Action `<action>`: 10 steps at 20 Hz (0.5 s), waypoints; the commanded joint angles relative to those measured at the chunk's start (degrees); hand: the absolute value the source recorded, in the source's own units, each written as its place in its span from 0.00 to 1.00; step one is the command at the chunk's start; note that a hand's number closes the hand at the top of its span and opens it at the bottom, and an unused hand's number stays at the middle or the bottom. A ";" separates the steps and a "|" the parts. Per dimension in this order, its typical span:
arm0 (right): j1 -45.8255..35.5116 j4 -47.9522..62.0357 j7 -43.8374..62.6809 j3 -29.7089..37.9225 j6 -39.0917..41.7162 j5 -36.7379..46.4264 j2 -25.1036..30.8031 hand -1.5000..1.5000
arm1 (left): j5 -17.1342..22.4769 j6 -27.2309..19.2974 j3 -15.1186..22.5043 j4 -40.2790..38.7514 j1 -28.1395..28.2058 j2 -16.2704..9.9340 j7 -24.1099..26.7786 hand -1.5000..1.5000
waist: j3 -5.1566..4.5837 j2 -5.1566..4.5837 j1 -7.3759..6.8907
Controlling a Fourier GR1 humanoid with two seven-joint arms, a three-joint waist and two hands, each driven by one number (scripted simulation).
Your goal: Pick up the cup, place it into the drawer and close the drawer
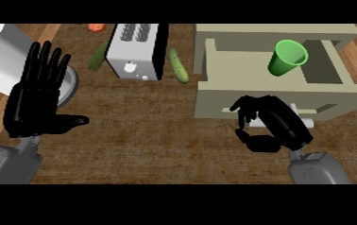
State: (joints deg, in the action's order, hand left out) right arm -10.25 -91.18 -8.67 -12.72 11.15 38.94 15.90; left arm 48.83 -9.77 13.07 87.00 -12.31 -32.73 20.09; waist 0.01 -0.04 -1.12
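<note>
Grey forearms come in from the lower edge of the head view. At the right, the black right hand (273,127) has its fingers curled in front of the beige open drawer (230,70), over the pale handle (301,112) on the drawer's front panel; whether they actually clasp the handle cannot be told. Inside the drawer, the bright green plastic cup (287,57) stands tilted, toward the right part of the compartment. At the left, the black left hand (36,96) rests open, fingers spread and pointing up, partly over the round base of a tall silver metal cylinder (67,84). Further back on the brown wooden counter (153,125), a silver toaster (137,50) stands between two green cucumbers, one (99,55) on its left and one (178,65) on its right. An orange vegetable (97,27) lies near the top edge.
</note>
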 commanded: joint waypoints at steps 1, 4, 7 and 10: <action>-4.17 12.73 -3.70 -0.73 -4.47 4.72 -2.33 0.00 | -0.30 6.24 -2.58 -3.49 3.34 0.94 2.97 0.00 | 0.00 -0.17 0.37; -10.86 19.60 -3.13 0.49 -3.04 6.87 -1.96 0.00 | -0.42 4.96 -4.22 -1.01 2.54 0.07 -1.04 0.00 | 0.01 -0.09 0.37; -8.73 24.84 -7.81 0.60 -6.78 8.54 -2.24 0.00 | 0.05 9.49 -7.93 -2.42 5.00 0.34 0.85 0.00 | 0.00 -0.06 0.64; -18.78 37.05 -8.55 3.57 -7.35 8.52 -4.72 0.00 | -0.61 12.29 -8.20 -0.34 8.73 -0.19 0.92 0.00 | 0.02 -0.16 -0.03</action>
State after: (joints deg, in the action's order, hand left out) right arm -22.85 -65.05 -14.03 -11.57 5.34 46.77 12.02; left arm 47.97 -1.51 7.11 85.99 -6.60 -32.23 20.85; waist 0.01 -0.14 -0.88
